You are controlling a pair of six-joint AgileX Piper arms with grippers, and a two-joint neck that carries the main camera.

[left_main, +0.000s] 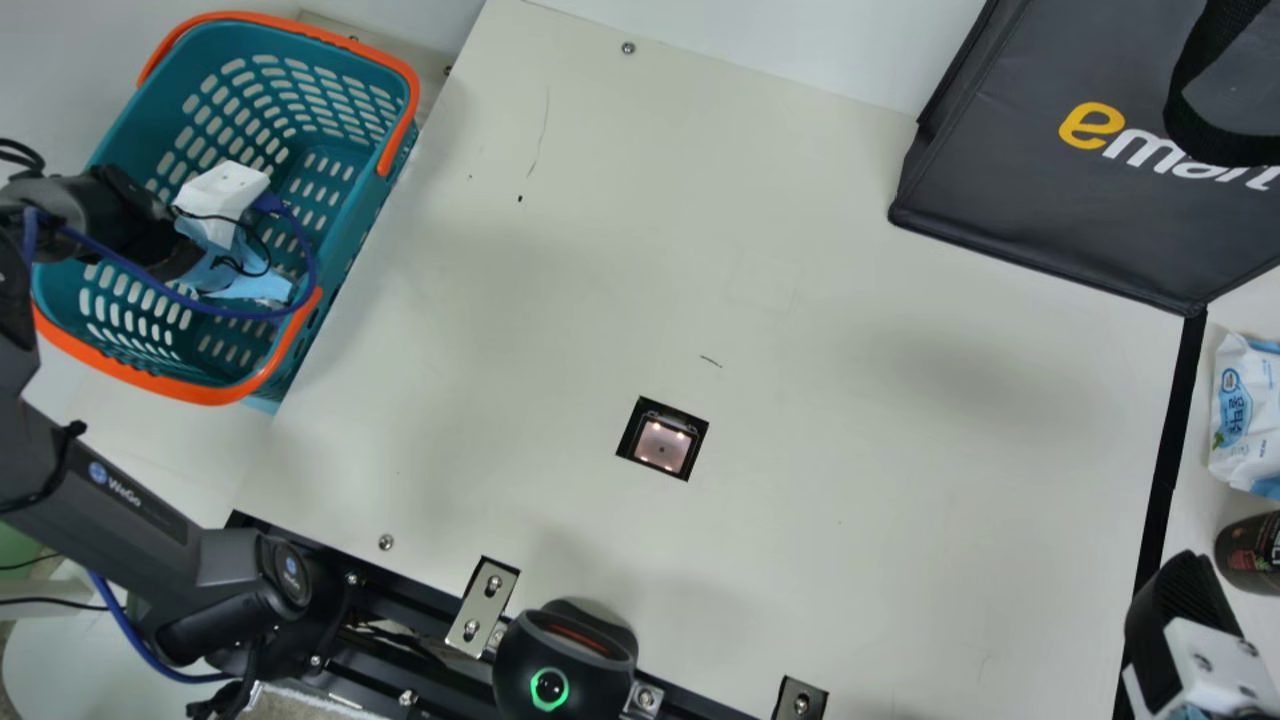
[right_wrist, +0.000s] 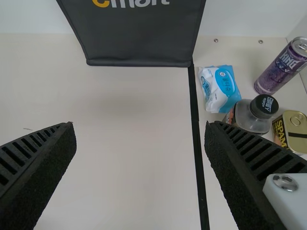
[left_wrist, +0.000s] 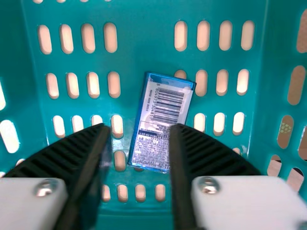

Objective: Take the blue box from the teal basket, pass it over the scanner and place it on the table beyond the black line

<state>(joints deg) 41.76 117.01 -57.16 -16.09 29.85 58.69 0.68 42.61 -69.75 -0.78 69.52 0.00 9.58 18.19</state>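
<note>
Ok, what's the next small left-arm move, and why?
Probably ease the left gripper sideways until its open fingers straddle the blue box, before going lower: in the left wrist view the box lies slanted, off-centre in the gap, one finger covering part of its long edge.

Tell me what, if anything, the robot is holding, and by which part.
Nothing is held. The left claw is open above the box, which lies in the basket; the right claw is open and holds nothing.
</note>
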